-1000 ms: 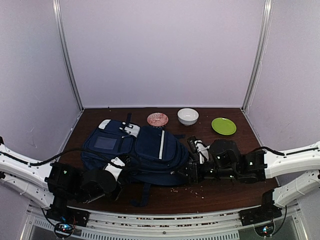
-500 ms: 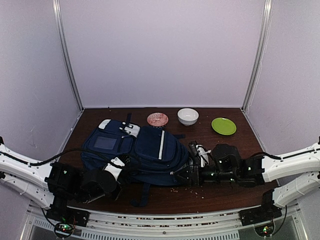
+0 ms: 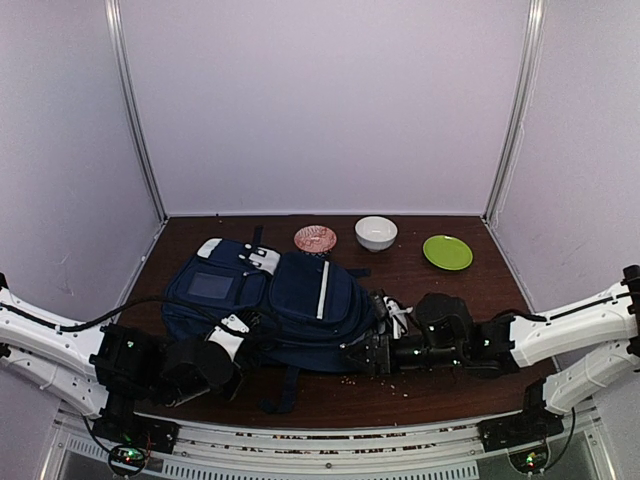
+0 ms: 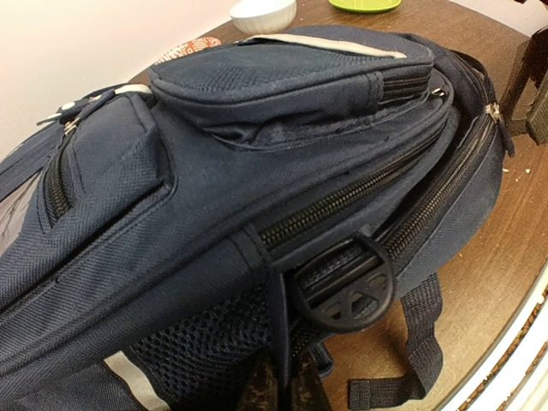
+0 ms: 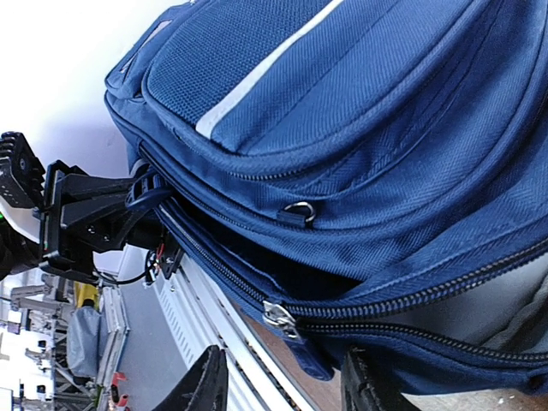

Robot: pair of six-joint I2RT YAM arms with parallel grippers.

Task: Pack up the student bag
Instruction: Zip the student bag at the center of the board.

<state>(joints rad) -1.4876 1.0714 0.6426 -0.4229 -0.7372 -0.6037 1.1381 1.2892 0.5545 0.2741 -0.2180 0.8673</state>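
1. Left of the table's middle, from 9 o'clock to the centre, one backpack (image 3: 275, 300) lies flat on the table (image 3: 480, 300). Its near side runs close to the 6 o'clock edge.
2. One zip compartment on that near side gapes. Its inside is too dark to read.
3. At 7 o'clock the left gripper (image 4: 278, 390) is pinched tight on a thin strap (image 4: 276, 325) of the backpack, just beside a black plastic loop (image 4: 342, 291).
4. At 5 o'clock the right gripper (image 5: 282, 368) has its fingers partway apart, gripping nothing. The zip pull (image 5: 278, 315) sits just above the gap.
5. Bare wood shows at 3 o'clock, between the backpack and the right wall (image 3: 580, 150). Crumbs (image 3: 375, 380) dot the strip at 6 o'clock.
6. Along the far edge, from 12 to 2 o'clock, stand one pink dish (image 3: 315, 238), one white bowl (image 3: 376, 233) and one green plate (image 3: 447, 252). Each is apart from the others and from the backpack. What the bowl holds cannot be told.
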